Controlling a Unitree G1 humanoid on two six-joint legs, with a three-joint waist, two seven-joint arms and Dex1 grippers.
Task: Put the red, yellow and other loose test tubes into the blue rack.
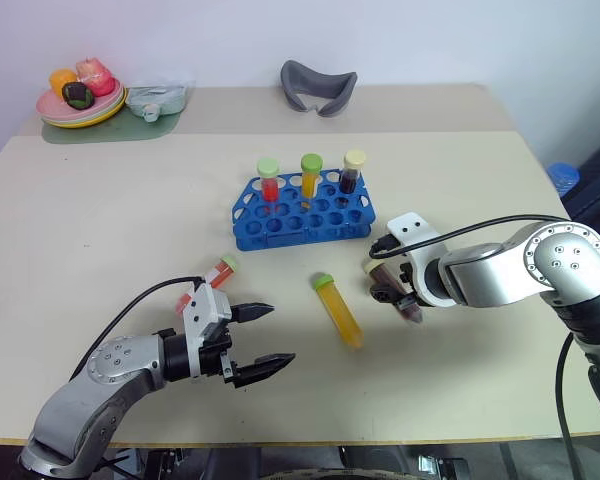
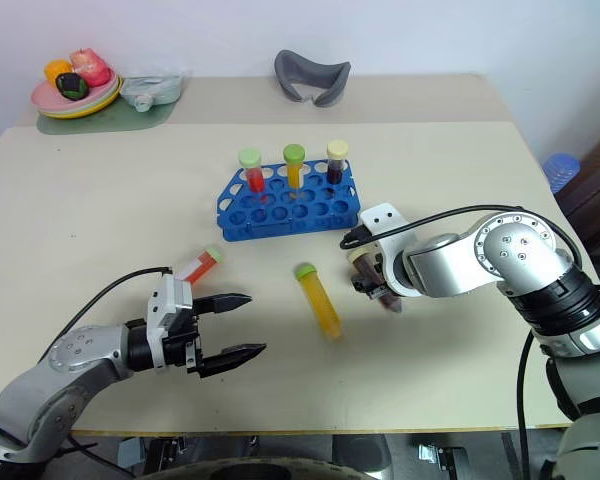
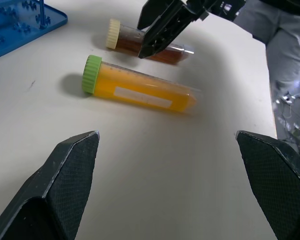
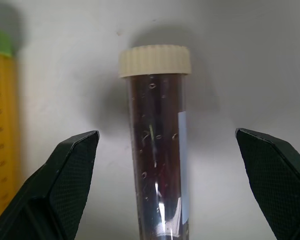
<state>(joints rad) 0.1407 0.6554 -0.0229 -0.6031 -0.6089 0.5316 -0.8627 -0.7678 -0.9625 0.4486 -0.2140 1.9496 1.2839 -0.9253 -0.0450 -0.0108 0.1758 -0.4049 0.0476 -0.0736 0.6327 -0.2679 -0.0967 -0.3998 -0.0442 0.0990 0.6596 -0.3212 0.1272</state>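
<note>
1. Our right tool (image 1: 400, 300) hangs with its fingers spread wide on either side of the dark tube (image 4: 160, 150), which lies flat on the bench (image 1: 100, 230) with its cream cap toward the blue rack (image 1: 300, 210); we judge the fingers straddle it this way so they can close across its body.
2. Our left tool (image 1: 260, 340) is also spread wide and holds nothing, hovering low over the bench, likely waiting its turn.
3. Just behind that left tool lies the red tube (image 1: 212, 278), partly hidden by it.
4. Between the two tools lies the yellow tube (image 1: 338, 311), green cap toward the rack, just beside the dark one.
5. Three tubes already stand upright in the rack's back row, so three loose ones remain.
6. Lying flat, the dark tube will need tipping upright before it enters a hole, and it could roll if nudged.
</note>
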